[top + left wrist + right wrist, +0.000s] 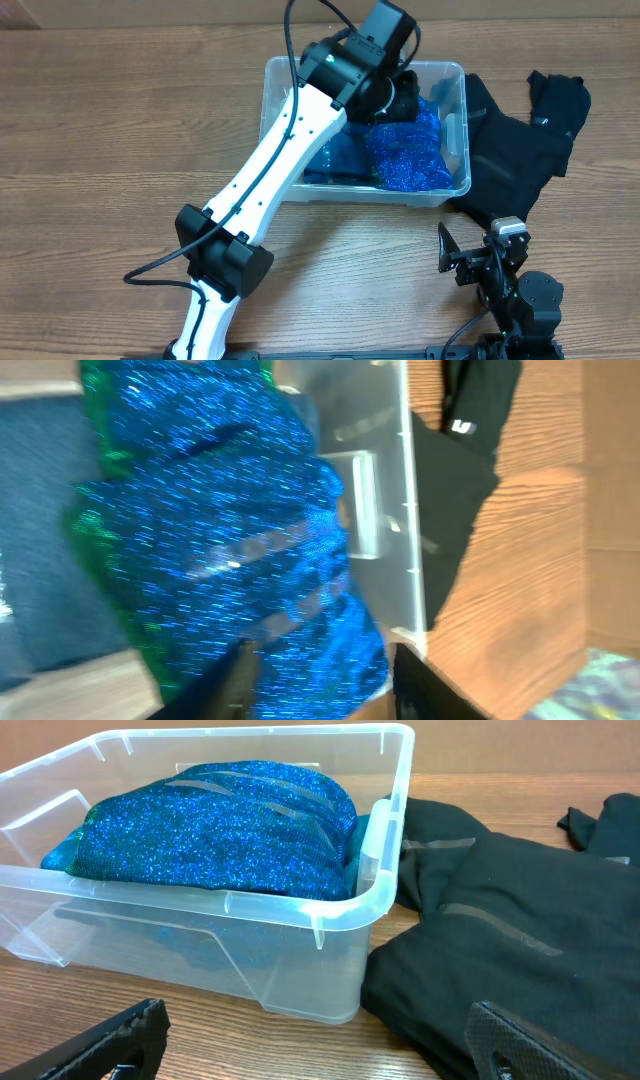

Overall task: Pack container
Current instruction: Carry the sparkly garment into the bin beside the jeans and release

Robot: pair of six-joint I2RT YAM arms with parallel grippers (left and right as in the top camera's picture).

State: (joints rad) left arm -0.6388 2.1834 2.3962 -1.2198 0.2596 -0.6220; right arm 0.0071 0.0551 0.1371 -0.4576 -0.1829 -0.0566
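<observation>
The clear plastic container [458, 72] stands at the back middle of the table, also in the left wrist view [405, 510] and the right wrist view [300, 950]. Inside lie a sparkly blue garment [410, 150] [220, 530] [220, 820] and a dark blue cloth [335, 160] [40, 560]. My left gripper [405, 95] [325, 680] is open low over the sparkly garment, inside the container near its right wall. My right gripper [472, 245] [320, 1050] is open and empty above the table in front of the container's right corner.
A black garment [510, 140] [455, 480] [500, 920] lies spread on the wooden table against the container's right side. The left arm [270, 170] stretches diagonally from the front left across to the container.
</observation>
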